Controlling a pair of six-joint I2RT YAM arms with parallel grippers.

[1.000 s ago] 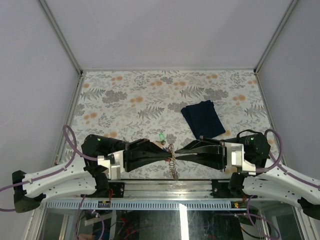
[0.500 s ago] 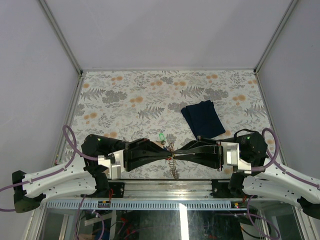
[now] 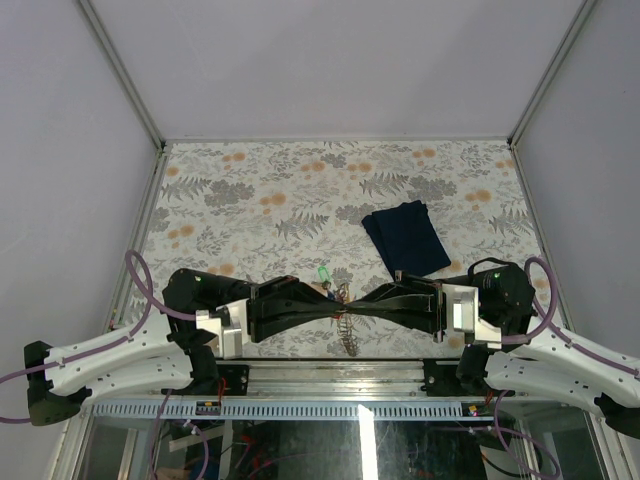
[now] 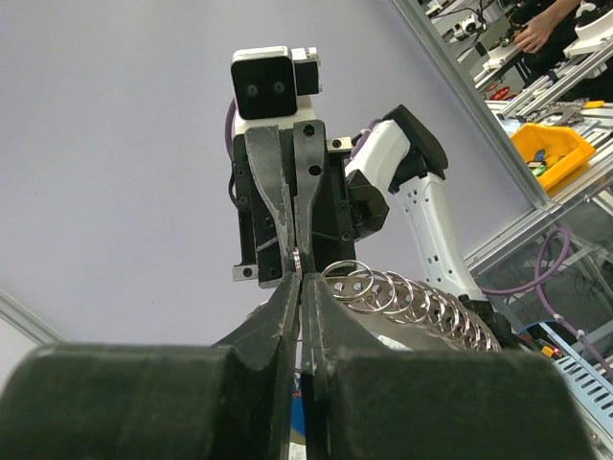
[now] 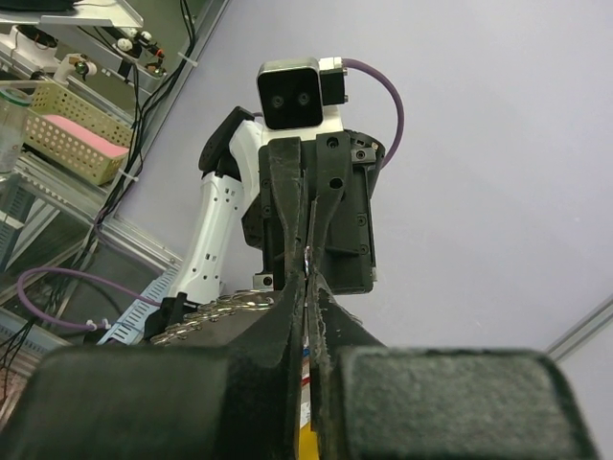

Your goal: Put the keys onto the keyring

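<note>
My left pincer (image 4: 301,283) and right pincer (image 5: 306,283) meet tip to tip, both clamped on the keyring (image 4: 402,295) dangling just beneath.

One counter (image 3: 250,190) carries everything. Two arms reach over its near edge: one left arm (image 3: 130,350) and one right arm (image 3: 570,355). There is one keyring (image 4: 383,292), made of many overlapping silver loops too crowded to count exactly. One key (image 3: 323,274) with a green tag shows; whether more sit behind the arms cannot be told. One dark navy folded cloth (image 3: 406,238) lies toward the right edge.
</note>
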